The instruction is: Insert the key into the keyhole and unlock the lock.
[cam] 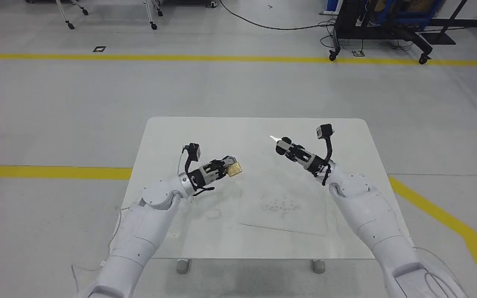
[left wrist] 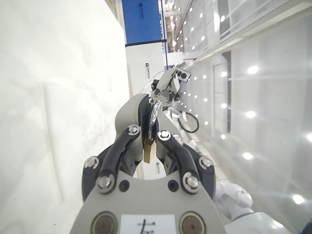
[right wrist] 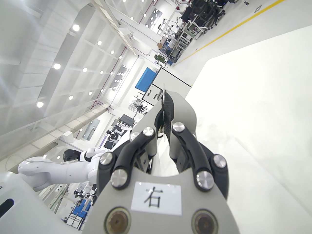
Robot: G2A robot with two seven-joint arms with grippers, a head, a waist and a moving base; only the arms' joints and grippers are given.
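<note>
From above, both arms were raised over the white bench (cam: pixel 216 141). The left gripper (cam: pixel 223 169) carried the brass lock (cam: pixel 234 168). The right gripper (cam: pixel 286 147) carried the key (cam: pixel 274 138), with its pale tip aimed roughly toward the lock. Lock and key were well apart, with bare bench below the gap between them.

From the left wrist, the fingers (left wrist: pixel 129 115) were pressed in on the lock (left wrist: pixel 149 151). Its brass body stuck out at the fingertips, on the side away from the camera, and its silver loop sat between the fingers on the near side. The other arm's gripper hung farther off, beyond the loop.

From the right wrist, the fingers (right wrist: pixel 185 113) were pinching the key (right wrist: pixel 163 91). It showed edge-on as a thin strip, with a little of the blade sticking out past the tips.

I judged the step in hand to be bringing the two together, with the key not yet in the lock. I could not tell which face of the lock held the keyhole. The next move would call for facing the keyhole toward the key and lining the blade up with it. Then the gap has to be closed in a straight push, and the key turned while the left fingers hold the lock firm.
</note>
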